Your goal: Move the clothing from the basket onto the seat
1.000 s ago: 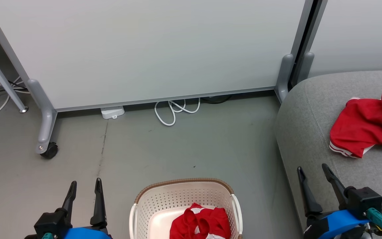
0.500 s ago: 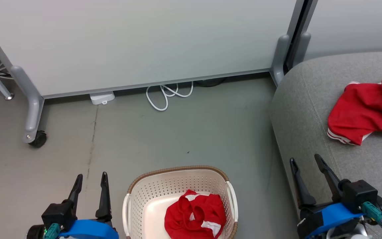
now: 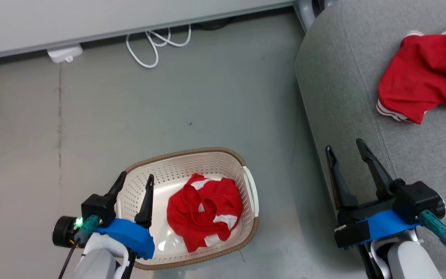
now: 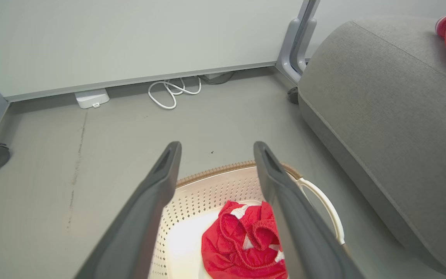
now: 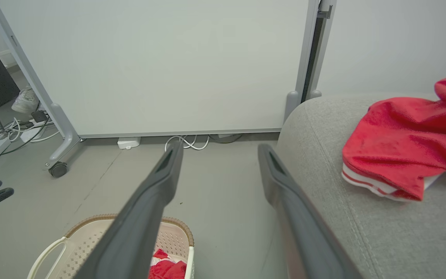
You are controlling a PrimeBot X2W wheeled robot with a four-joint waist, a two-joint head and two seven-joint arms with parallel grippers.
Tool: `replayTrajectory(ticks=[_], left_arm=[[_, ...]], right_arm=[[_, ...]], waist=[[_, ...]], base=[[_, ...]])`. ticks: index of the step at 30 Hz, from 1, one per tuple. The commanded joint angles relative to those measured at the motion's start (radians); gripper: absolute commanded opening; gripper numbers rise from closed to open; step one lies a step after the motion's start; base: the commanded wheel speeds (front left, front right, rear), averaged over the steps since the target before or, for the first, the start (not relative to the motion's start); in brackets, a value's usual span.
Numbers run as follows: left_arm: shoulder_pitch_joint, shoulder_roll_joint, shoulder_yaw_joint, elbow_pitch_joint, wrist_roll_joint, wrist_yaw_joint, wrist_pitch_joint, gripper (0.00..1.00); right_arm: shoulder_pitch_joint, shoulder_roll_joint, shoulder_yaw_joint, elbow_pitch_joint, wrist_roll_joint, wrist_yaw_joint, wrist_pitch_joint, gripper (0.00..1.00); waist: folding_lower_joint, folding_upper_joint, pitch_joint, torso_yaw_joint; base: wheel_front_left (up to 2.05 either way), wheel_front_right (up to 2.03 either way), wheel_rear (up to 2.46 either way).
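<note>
Head view puts the left gripper (image 3: 138,176), fingers spread wide and empty, over the left side of the basket (image 3: 184,152), just beside the crumpled red garment (image 3: 203,211) lying inside it. The right gripper (image 3: 343,144) hangs equally wide and empty over the near edge of the seat (image 3: 343,77), well apart from the second red garment (image 3: 420,85) resting there. I judge the task half done: the basket piece awaits lifting across.

No writing, brand, number or sign can be read in any view. The white patches on the red garment (image 3: 203,211) in the basket (image 3: 186,150) are crumpled, and whether they carry print cannot be told. The small white box (image 3: 65,53) on the floor (image 3: 215,100) is too small to show any marking.
</note>
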Motion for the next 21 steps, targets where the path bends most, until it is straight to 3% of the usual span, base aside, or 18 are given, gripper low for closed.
replayTrajectory(ticks=[1,21], left_arm=[[-0.064,0.025,-0.034,0.040,-0.015,-0.007,-0.001,1.00],[-0.339,0.123,-0.434,0.316,-0.217,-0.004,0.074,1.00]], right_arm=[[-0.038,0.001,0.015,-0.009,0.007,0.000,-0.010,1.00],[-0.168,0.001,0.108,-0.013,0.052,0.000,-0.076,1.00]], waist=[[-0.0002,0.0000,0.118,-0.067],[-0.0002,0.0000,0.425,-0.236]], base=[[0.00,0.00,0.00],[0.00,0.00,0.00]])
